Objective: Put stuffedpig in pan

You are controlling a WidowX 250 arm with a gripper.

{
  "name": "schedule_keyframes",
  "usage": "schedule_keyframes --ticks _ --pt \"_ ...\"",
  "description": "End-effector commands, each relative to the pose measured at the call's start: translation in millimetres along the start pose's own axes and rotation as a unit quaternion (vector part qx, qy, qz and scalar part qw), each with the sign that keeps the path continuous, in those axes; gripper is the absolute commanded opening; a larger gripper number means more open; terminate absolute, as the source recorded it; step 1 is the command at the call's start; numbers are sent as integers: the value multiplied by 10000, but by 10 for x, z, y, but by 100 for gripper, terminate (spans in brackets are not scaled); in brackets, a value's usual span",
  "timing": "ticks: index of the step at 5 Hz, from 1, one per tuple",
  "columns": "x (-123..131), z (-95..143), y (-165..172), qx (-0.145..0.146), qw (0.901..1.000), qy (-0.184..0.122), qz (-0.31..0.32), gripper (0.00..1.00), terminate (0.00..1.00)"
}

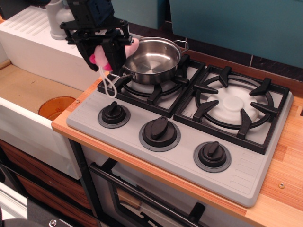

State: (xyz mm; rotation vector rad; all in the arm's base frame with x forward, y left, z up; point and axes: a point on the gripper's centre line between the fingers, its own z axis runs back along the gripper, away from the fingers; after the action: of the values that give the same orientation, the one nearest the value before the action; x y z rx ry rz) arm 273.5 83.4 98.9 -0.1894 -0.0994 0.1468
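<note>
My gripper [102,56] is shut on the stuffedpig [99,58], a small pink plush held in the air at the pan's left rim. Its white string loop [110,85] hangs down over the left burner grate. Most of the pig is hidden behind my black fingers [116,54]. The pan [152,59], a shiny steel pot with two loop handles, stands empty on the back-left burner, just right of my gripper.
A grey toy stove [246,168] with two black grates and three black knobs [160,131] sits on a wooden counter. A white sink [28,90] with an orange bowl [56,107] lies to the left. A white tap [56,19] stands behind it.
</note>
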Motion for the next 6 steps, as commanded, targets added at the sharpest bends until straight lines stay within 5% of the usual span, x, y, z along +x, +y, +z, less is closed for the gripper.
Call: schedule_keyframes --ticks 1,4,5,6 --pt "464 109 60 -78 9995 -239 -202 0 0" --pt "883 160 -30 27 9994 -29 -356 0 0" --pt "915 160 -49 186 9987 14 -483 100 0" --pt "919 177 -10 261 9980 45 -580 100 0"
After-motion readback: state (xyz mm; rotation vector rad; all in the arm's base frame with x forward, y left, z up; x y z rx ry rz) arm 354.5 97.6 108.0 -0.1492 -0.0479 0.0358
